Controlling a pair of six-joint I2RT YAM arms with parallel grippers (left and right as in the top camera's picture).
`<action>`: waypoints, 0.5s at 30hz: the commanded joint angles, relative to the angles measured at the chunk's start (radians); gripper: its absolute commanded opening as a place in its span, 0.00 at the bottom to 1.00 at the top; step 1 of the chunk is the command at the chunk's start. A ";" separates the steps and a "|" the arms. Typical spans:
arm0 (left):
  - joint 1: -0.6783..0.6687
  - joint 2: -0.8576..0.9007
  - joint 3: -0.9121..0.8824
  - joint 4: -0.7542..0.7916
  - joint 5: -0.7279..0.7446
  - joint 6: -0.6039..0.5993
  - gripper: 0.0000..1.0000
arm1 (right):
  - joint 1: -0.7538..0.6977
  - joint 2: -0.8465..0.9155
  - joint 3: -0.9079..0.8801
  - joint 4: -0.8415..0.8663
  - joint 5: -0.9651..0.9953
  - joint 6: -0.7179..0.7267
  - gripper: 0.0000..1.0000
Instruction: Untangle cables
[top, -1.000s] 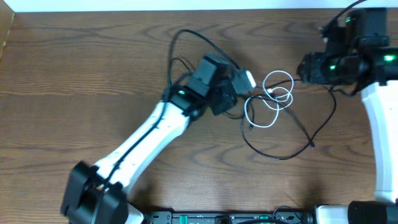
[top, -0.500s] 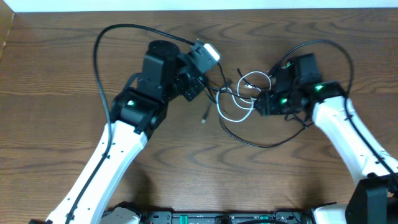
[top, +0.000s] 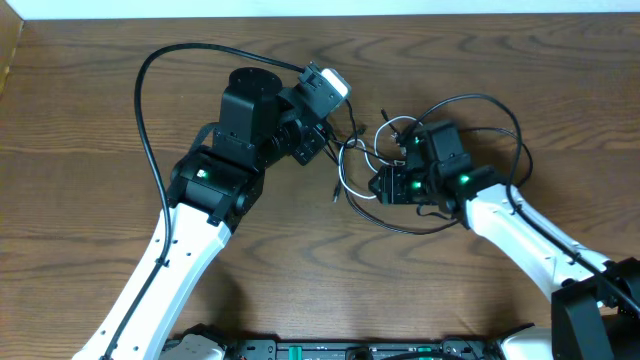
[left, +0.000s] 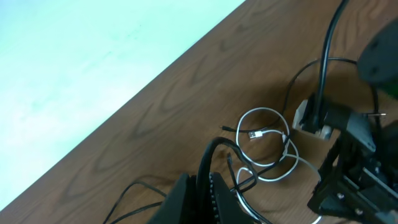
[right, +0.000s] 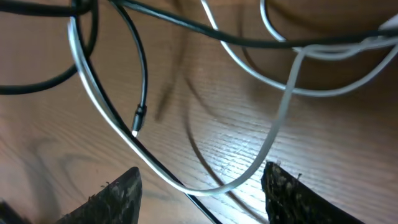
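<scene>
In the right wrist view, the fingers of the right gripper were cut off at the bottom edge. The white cable and black cable ran blurred past the top (ends unseen). Overhead, the left gripper hid its own fingertips.

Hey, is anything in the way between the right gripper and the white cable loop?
Nothing visible blocks it. The right gripper is open, with a loop of the white cable lying between its fingers. The black cable ends right beside that loop, so closing might catch both.
</scene>
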 joint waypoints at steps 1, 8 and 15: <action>0.003 -0.017 0.001 0.002 0.016 -0.029 0.08 | 0.033 0.016 -0.017 0.008 0.089 0.098 0.59; 0.003 -0.017 0.001 0.002 0.040 -0.035 0.08 | 0.065 0.099 -0.017 0.081 0.129 0.128 0.58; 0.004 -0.017 0.001 -0.004 0.056 -0.035 0.08 | 0.066 0.168 -0.016 0.192 0.177 0.197 0.01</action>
